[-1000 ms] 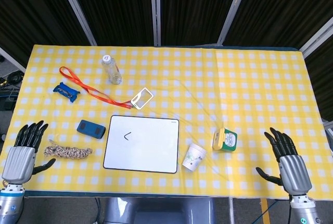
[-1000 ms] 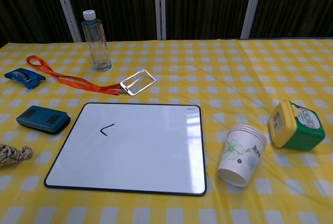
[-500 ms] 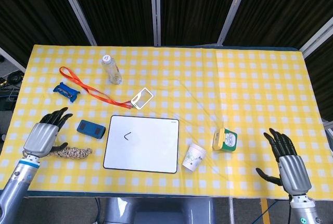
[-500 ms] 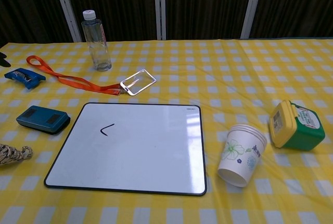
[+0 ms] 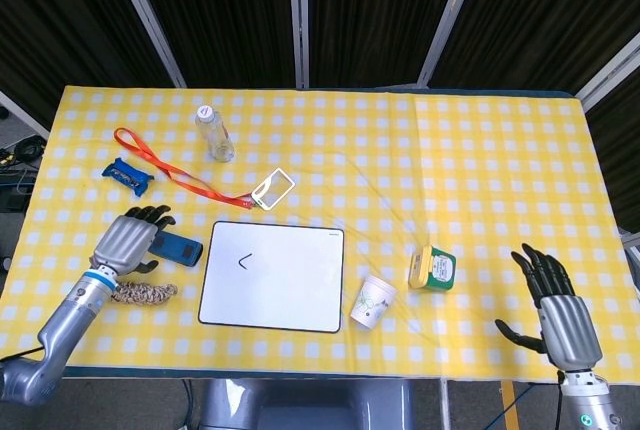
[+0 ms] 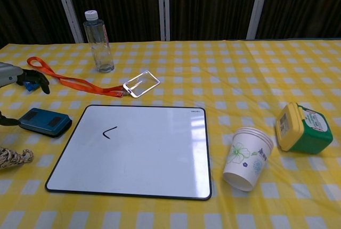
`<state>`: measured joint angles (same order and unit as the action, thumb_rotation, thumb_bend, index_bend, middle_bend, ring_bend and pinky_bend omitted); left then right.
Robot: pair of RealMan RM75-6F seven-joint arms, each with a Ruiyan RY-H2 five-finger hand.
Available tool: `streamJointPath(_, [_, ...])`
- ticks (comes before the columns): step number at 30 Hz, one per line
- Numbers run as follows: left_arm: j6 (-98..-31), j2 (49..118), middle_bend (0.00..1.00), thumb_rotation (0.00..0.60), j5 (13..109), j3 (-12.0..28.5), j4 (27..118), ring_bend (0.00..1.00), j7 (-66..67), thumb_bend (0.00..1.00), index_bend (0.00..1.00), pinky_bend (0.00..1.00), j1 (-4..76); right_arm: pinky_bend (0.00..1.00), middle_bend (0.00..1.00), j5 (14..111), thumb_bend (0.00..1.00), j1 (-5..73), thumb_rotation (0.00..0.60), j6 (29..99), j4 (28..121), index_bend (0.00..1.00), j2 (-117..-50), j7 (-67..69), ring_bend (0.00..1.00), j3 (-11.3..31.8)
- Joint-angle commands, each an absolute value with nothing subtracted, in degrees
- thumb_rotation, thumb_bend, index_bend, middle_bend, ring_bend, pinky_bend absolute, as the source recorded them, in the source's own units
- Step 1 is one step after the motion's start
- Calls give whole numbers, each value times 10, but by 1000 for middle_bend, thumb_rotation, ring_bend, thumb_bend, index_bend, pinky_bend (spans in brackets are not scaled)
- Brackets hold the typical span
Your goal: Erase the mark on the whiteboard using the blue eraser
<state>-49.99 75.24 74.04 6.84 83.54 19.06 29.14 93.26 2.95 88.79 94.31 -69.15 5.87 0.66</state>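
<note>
A clear plastic water bottle [image 6: 98,41] with a white cap stands upright on a yellow checked tablecloth [image 5: 470,170]. An orange lanyard [image 6: 69,81] trails past it toward a clear badge holder [image 6: 141,84]. A coil of braided rope [image 5: 130,292] lies at the near edge. A tipped stack of floral paper cups [image 6: 247,157] rests beside a green tub with a yellow lid [image 6: 302,128]. A small blue packet [image 5: 126,174] lies apart.

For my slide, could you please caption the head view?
Left hand poised over blue eraser beside the marked whiteboard; right hand open.
</note>
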Motion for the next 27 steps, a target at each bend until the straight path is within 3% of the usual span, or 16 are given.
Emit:
streamJointPath(1, [-493,765,129,600,730,63,824,168,201,238,262,213,300,0,0,933,65,29,600,888,944,0,-691,60,0,7])
streamJointPath(22, [-456,807,132,600,654,46,804,170,255,298,267,213,344,0,0,930,65,30,600,886,943,0,-691,60,0,8])
streamJointPath(27, [-457,813,194,600,641,42,801,219,262,359,341,255,349,0,0,931,64,30,600,886,942,0,-692,60,0,7])
